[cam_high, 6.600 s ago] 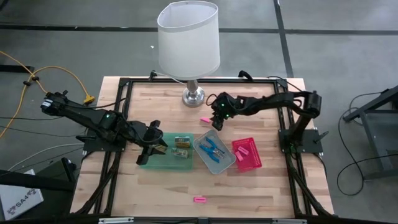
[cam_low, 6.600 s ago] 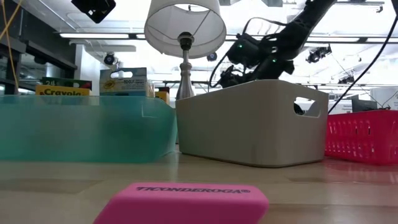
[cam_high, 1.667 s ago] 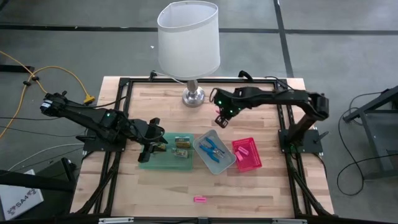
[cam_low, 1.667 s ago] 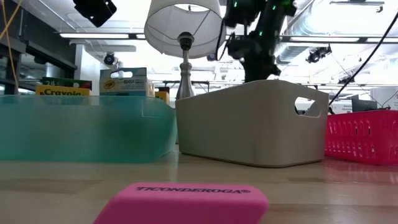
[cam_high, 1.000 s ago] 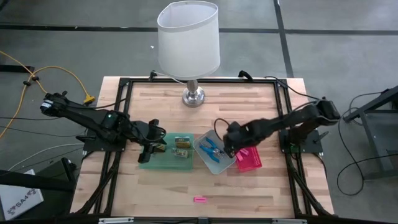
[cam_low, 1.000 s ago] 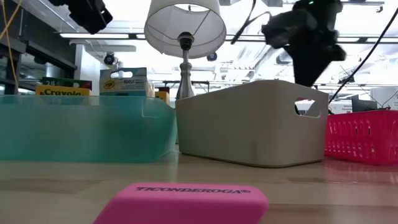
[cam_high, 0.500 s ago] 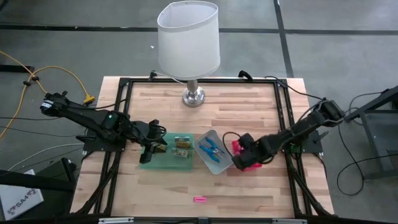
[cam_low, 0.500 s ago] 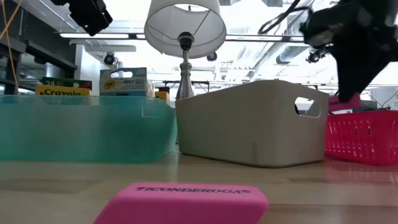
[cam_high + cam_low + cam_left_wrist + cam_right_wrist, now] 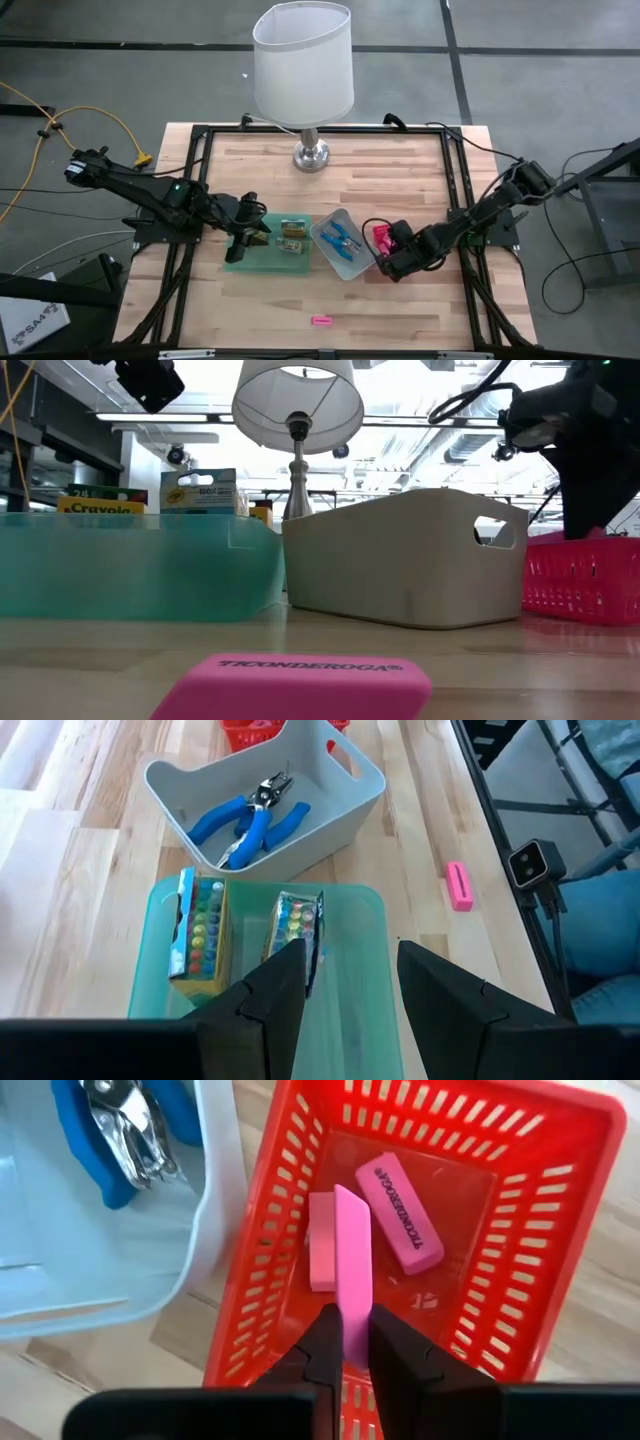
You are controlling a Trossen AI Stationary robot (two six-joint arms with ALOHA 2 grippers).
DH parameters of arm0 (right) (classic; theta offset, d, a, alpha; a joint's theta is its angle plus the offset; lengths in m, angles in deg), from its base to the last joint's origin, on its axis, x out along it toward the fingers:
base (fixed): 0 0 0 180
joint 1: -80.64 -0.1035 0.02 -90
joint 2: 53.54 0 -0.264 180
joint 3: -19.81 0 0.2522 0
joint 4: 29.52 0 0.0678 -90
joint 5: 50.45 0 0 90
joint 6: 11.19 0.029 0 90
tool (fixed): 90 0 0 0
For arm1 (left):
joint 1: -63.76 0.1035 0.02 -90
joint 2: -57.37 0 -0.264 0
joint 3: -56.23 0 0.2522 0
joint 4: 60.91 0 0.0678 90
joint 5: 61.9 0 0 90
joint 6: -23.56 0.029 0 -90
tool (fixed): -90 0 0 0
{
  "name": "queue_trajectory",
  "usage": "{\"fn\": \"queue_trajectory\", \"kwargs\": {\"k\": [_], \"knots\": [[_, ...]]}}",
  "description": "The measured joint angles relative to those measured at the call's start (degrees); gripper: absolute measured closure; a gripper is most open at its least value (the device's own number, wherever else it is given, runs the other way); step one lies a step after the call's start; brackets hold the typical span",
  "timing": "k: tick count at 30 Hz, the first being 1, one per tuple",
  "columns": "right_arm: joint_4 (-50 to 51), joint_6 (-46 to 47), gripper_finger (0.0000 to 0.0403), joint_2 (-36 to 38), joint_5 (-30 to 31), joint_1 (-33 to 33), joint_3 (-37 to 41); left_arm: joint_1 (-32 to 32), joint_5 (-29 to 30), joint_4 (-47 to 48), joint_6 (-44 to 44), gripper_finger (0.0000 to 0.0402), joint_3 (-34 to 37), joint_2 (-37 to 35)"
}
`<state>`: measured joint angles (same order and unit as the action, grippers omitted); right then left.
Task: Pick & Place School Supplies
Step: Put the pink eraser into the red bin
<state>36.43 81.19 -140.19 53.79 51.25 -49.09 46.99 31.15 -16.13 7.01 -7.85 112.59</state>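
R gripper [image 9: 345, 1342] pinches a pink eraser [image 9: 353, 1270] upright just above the red basket [image 9: 560, 1230]; two more erasers [image 9: 400, 1200] lie flat in it, directly beyond the fingers. L gripper [image 9: 345, 985], fingers apart w/ nothing between, hangs over the green tray [image 9: 355, 1010]; crayon packs [image 9: 200, 925] just ahead, blue pliers [image 9: 250, 815] in the grey bin [image 9: 345, 800] beyond.

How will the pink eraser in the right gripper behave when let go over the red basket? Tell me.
The pink eraser looks like a flat rubbery block, so it should probably drop and settle flat, not roll. The right gripper pinches it on edge, so it may tip onto the two erasers in the red basket. Likely light, grippy, sturdy.
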Motion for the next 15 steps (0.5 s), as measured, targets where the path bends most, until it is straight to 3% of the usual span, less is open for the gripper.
{"fn": "queue_trajectory", "kwargs": {"k": [15], "knots": [[0.69,0.00,0.0343,0.00,0.34,0.16,-0.02,0.00,0.00,-0.02,0.04,0.0245,0.00,0.00]]}}
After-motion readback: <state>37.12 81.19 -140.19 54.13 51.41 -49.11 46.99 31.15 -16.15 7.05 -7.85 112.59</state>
